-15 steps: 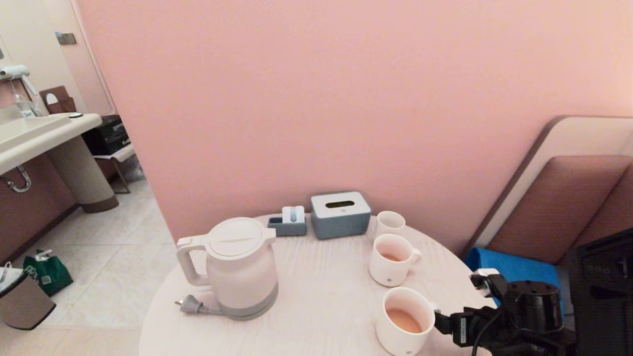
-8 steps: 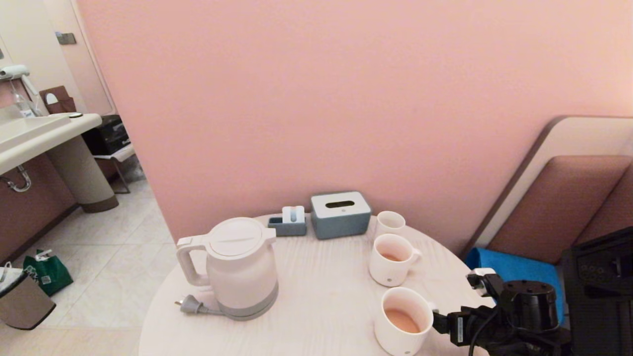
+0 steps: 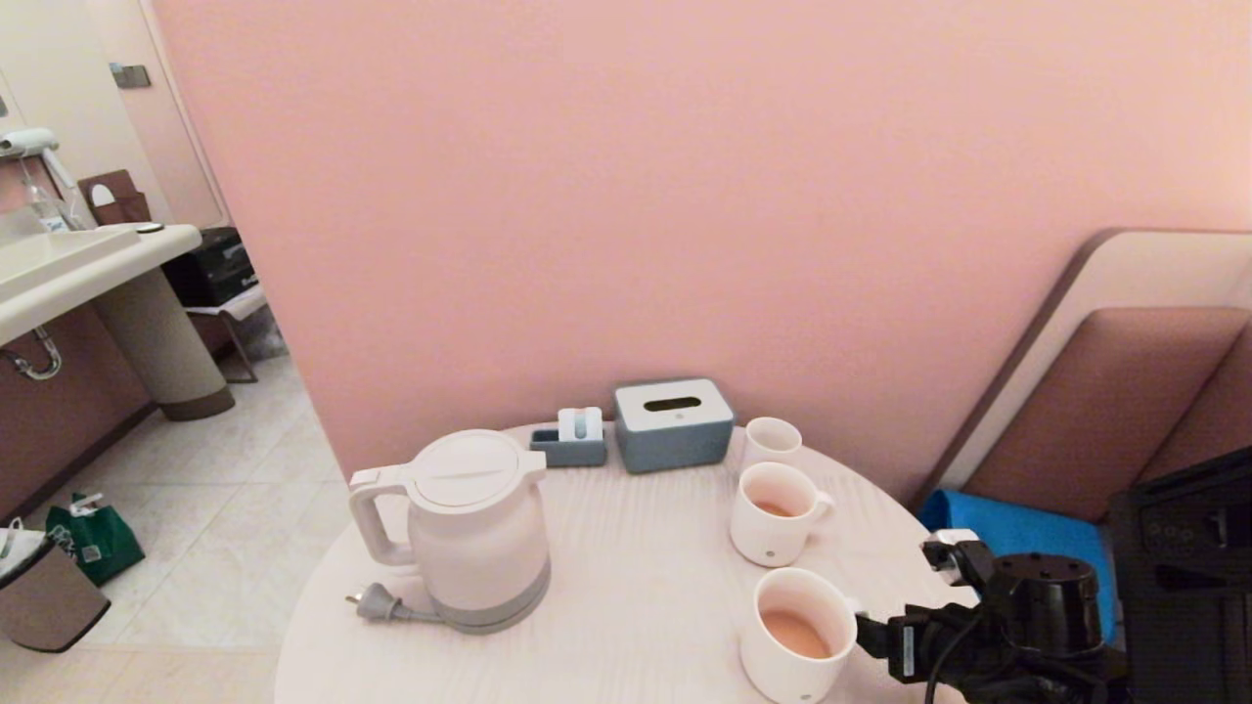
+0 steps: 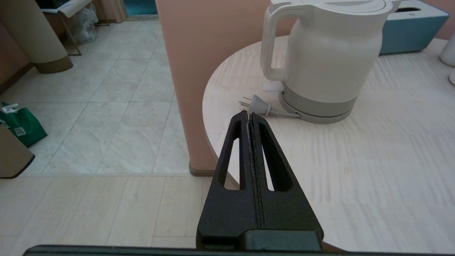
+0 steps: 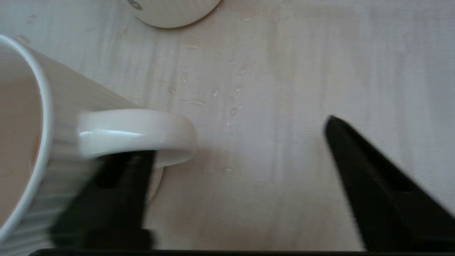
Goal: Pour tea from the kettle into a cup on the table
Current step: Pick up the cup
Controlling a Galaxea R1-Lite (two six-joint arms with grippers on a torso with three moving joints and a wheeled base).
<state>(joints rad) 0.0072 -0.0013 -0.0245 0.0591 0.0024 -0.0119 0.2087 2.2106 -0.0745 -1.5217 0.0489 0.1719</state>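
The white kettle (image 3: 479, 528) stands upright on the left of the round table (image 3: 636, 577), lid on, its plug cord (image 3: 386, 606) lying beside it. Two white mugs stand on the right: the near cup (image 3: 797, 636) holds pale reddish-brown tea (image 3: 794, 634), and the far mug (image 3: 776, 513) holds a little. My right gripper (image 3: 873, 638) is open at the near cup's handle (image 5: 135, 129). One finger (image 5: 121, 185) reaches in under the handle, the other finger (image 5: 373, 177) stands well off to the side. My left gripper (image 4: 249, 115) is shut and empty, hanging by the table edge near the kettle (image 4: 323, 60).
A small white cup (image 3: 770, 440), a grey-blue tissue box (image 3: 673, 422) and a small blue holder (image 3: 572, 440) line the back of the table by the pink wall. Water droplets (image 5: 213, 96) dot the tabletop near the cup. A blue seat (image 3: 1017, 528) is to the right.
My right arm has edged slightly left and toward me at the near cup's handle, and the cup has shifted a touch left. The kettle has not moved.
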